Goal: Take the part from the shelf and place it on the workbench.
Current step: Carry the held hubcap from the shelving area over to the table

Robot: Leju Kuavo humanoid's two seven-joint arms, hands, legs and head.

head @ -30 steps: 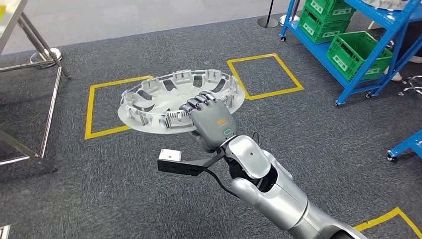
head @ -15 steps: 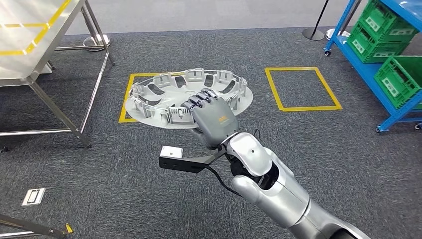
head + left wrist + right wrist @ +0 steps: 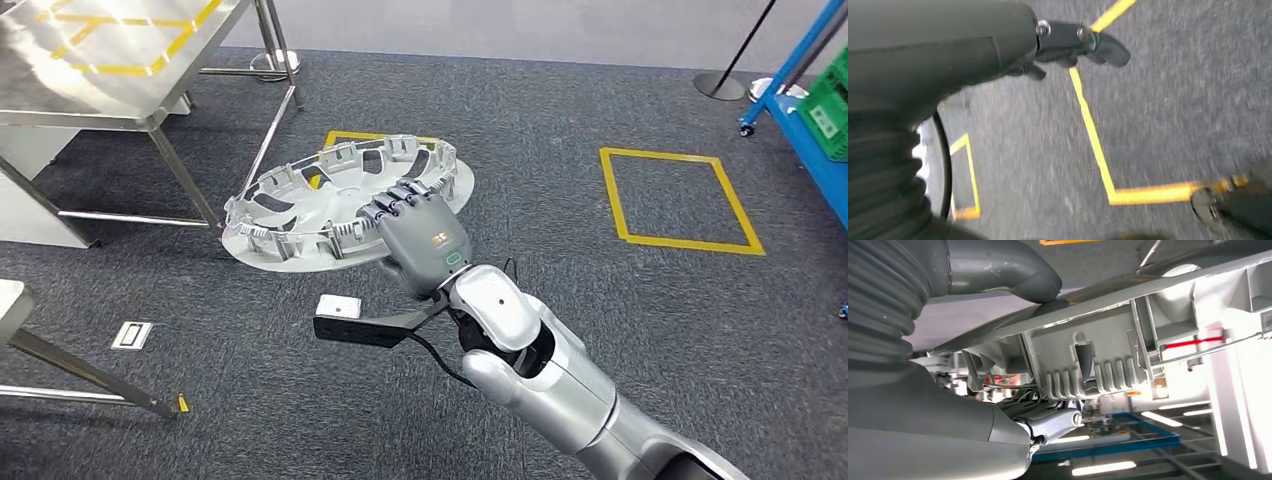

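Pickup's done: right hand grips the hubcap by its rim, left hand's empty, workbench drop-off left.

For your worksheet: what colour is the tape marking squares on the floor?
Yellow floor tape, clearest in the head view.

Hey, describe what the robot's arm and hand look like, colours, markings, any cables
The right arm is glossy silver in rounded segments, with dark gaps at the joints. The right hand is matte grey with darker fingers, an orange logo and a small green mark on its back. A black bracket with a white block sticks out at the wrist, trailing a thin black cable. Wrist views show a grey ribbed cover.
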